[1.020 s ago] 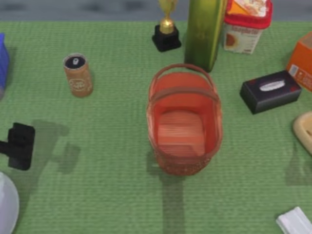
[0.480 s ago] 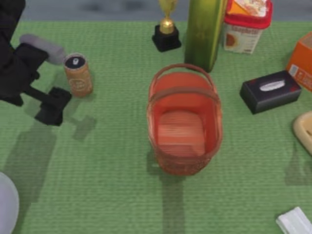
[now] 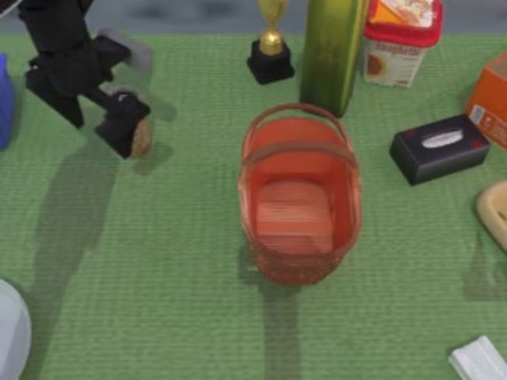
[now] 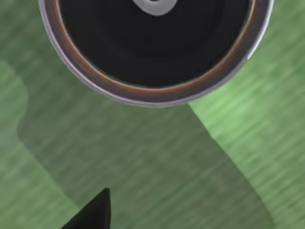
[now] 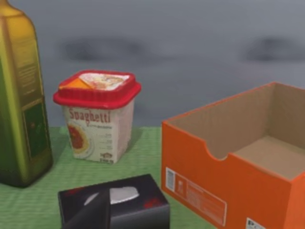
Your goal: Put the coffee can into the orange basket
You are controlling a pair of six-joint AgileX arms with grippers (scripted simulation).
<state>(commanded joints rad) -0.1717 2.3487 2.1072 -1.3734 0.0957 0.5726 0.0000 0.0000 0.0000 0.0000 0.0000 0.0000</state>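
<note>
A green woven surface point(image 3: 158, 301) carries the orange basket point(image 3: 299, 194) at its middle, upright and holding nothing. Well to its left stands the coffee can point(image 3: 141, 136), its dark top point(image 4: 152, 43) filling the left wrist view. The left hand point(image 3: 123, 127) hangs directly over the can; I cannot tell whether its fingers are apart.

one coffee can point(image 3: 141, 136) is counted, one orange basket point(image 3: 299, 194), one green bottle point(image 3: 333, 51), one gold trophy point(image 3: 271, 47), one spaghetti tub point(image 3: 400, 41), one black tissue box point(image 3: 440, 147), one orange box point(image 5: 238, 167). one gripper point(image 3: 123, 127) is seen.
</note>
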